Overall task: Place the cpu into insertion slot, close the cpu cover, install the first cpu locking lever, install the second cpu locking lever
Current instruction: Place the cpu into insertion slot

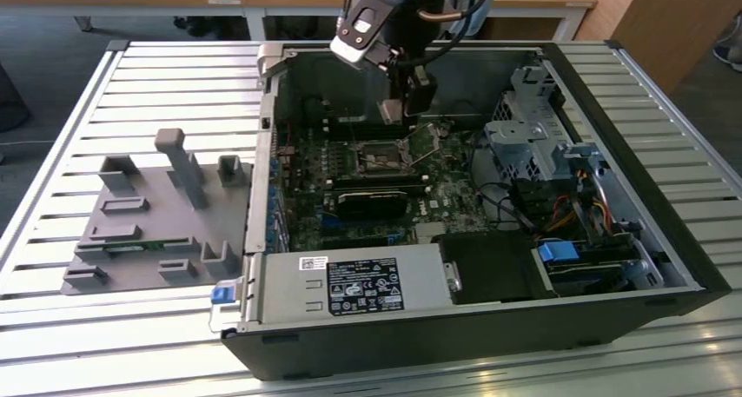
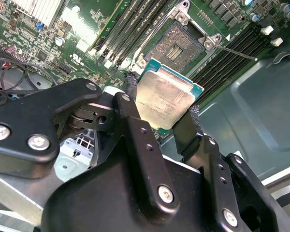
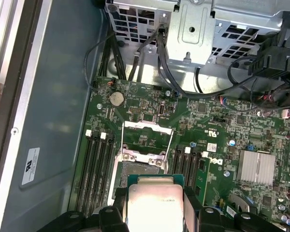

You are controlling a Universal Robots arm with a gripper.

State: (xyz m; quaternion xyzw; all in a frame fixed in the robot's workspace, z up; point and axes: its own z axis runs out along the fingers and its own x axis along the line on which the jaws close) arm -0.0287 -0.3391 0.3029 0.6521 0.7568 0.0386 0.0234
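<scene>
Flat silvery sq. cpu [image 2: 168, 100] in tool [image 2: 163, 96], near black-rimmed insertion slot [image 2: 176, 46].

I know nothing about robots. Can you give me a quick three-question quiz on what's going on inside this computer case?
1. True or false: the cpu already sits in the insertion slot.
2. What does the gripper hold? A: a cable. B: the cpu. C: a screw.
3. Fill the gap: in the first wrist view, the cpu cover over the insertion slot stands ____ (open or closed).

Key: 1 false, it is held above the board, short of the slot. 2 B. 3 open.
</scene>
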